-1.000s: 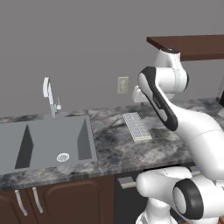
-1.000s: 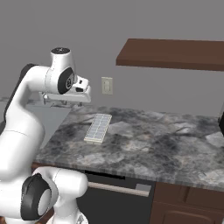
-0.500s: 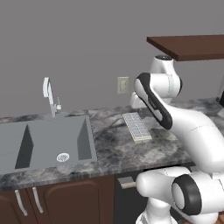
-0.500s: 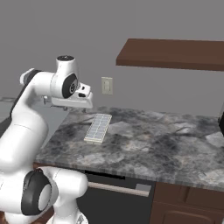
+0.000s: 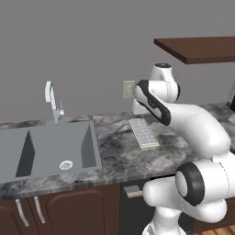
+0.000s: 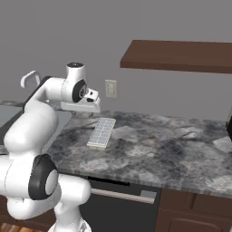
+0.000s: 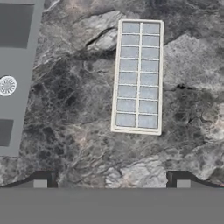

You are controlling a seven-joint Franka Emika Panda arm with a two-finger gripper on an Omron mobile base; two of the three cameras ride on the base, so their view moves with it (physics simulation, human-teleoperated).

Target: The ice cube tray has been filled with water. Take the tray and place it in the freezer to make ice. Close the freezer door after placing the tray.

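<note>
Reach for tray, not yet grasped.
Left base: ice cube tray (image 5: 143, 133) flat on marble surface (image 5: 110, 151), right of sink (image 5: 46, 149). Right base: arm above it. Hand: claw (image 7: 111, 178) wide open, empty; descend level, avoid spilling water (image 7: 138, 72).

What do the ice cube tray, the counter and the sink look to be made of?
Ice cube tray: likely matte white plastic, with thin moulded cell walls. Counter: polished grey stone look, mottled veining. Sink: flat grey, perhaps brushed metal or composite; no reflections to tell.
</note>
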